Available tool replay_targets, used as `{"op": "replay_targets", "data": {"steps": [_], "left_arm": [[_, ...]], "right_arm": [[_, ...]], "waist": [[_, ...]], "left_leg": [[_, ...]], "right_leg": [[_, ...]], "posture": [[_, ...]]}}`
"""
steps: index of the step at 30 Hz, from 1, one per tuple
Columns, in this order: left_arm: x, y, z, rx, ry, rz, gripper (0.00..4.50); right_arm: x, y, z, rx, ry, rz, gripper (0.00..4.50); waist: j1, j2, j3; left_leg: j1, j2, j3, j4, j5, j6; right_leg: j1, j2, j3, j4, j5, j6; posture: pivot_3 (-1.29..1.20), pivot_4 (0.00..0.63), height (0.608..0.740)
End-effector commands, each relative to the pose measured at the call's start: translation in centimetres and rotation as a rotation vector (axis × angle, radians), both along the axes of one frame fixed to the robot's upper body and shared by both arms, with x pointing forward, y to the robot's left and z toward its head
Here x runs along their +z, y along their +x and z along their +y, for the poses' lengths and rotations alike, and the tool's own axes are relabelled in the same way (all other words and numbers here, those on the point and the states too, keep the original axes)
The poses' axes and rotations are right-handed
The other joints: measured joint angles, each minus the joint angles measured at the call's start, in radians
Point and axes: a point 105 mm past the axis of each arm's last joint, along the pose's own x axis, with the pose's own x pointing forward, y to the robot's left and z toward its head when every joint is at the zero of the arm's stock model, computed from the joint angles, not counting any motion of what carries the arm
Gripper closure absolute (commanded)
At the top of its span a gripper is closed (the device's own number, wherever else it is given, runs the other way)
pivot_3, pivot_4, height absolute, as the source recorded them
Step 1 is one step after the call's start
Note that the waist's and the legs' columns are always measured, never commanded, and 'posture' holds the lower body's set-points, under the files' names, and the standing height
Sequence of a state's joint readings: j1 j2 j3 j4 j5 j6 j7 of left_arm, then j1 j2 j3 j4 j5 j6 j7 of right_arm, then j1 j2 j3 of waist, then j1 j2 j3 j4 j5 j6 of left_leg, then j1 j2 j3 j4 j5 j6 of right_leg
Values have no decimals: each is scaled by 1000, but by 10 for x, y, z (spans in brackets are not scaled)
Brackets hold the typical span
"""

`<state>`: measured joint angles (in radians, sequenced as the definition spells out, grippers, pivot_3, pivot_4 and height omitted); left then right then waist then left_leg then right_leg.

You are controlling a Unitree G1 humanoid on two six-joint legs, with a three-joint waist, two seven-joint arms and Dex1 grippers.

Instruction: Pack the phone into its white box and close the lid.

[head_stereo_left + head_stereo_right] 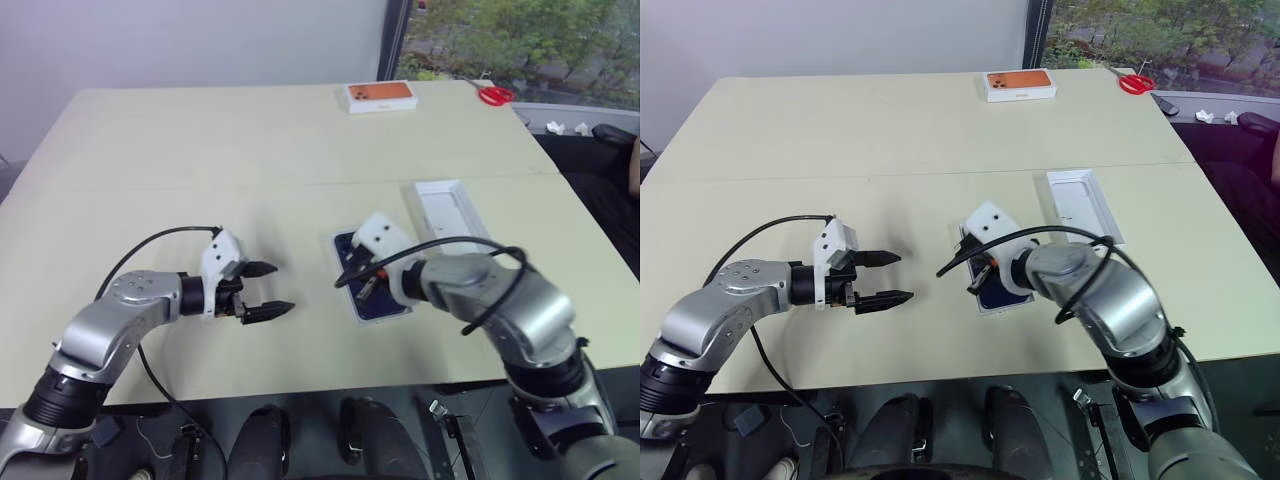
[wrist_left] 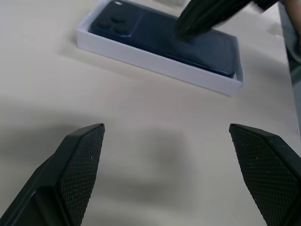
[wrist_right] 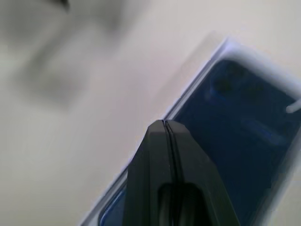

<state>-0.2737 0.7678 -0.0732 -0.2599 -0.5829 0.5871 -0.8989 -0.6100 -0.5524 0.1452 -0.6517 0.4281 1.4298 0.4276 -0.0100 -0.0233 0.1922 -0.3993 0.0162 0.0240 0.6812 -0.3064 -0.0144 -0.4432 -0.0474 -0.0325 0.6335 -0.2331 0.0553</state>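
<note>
— The phone [image 2: 164, 42] lies inside the white box [image 2: 155, 63] on the table [image 1: 200, 150]?
— Yes — my right gripper [image 3: 164, 129], clenched empty, hovers above; left gripper [image 1: 268, 290] gapes. The lid [image 1: 1083, 206] waits beside — unplaced.

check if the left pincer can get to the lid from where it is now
Probably not directly: the lid lies beyond the white box and the right pincer hovering over the phone, both between it and the open left pincer.

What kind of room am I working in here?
Likely an office or meeting room: a wide pale table beside a big window looking out on greenery, with red scissors and a boxed phone on the tabletop.
</note>
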Motion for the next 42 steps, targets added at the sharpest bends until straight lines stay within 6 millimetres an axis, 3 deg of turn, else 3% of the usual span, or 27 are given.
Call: {"op": "replay_targets", "data": {"steps": [1, 7, 10, 21, 42], "left_arm": [[10, 7, 8, 44, -10, -97, 51], [3, 9, 11, 47, 30, -131, 51], [5, 11, 10, 58, 12, -151, 51], [16, 19, 6, 26, -34, -275, 51], [8, 16, -6, -60, -51, -231, 51]], "right_arm": [[17, 0, -26, -38, -5, -89, 4500], [12, 2, -64, -101, -79, -111, 4500], [9, 3, -71, -117, -85, -117, 4500], [-1, -1, -79, -144, -69, -110, 4500], [0, 12, -100, -337, 27, -70, 4500]], "waist": [[4, 0, 0], [-2, 0, 0], [-2, 0, 0], [1, 0, 0], [-1, 0, 0]], "left_leg": [[0, 0, 0, 0, 0, 0], [0, 0, 1, 1, -1, 2], [2, 0, 1, 1, -1, 2], [5, 0, 2, 2, -1, 2], [9, 0, 2, 3, -1, 2]], "right_leg": [[0, 0, 0, 0, 0, 0], [1, 0, 0, 0, 0, 0], [1, 1, 0, 1, 0, 0], [4, 0, 1, 3, 0, 0], [5, 0, 2, 10, 0, 0]], "posture": [[0, 150, 740], [0, 150, 740], [0, 150, 740], [0, 150, 740], [0, 150, 740]]}}
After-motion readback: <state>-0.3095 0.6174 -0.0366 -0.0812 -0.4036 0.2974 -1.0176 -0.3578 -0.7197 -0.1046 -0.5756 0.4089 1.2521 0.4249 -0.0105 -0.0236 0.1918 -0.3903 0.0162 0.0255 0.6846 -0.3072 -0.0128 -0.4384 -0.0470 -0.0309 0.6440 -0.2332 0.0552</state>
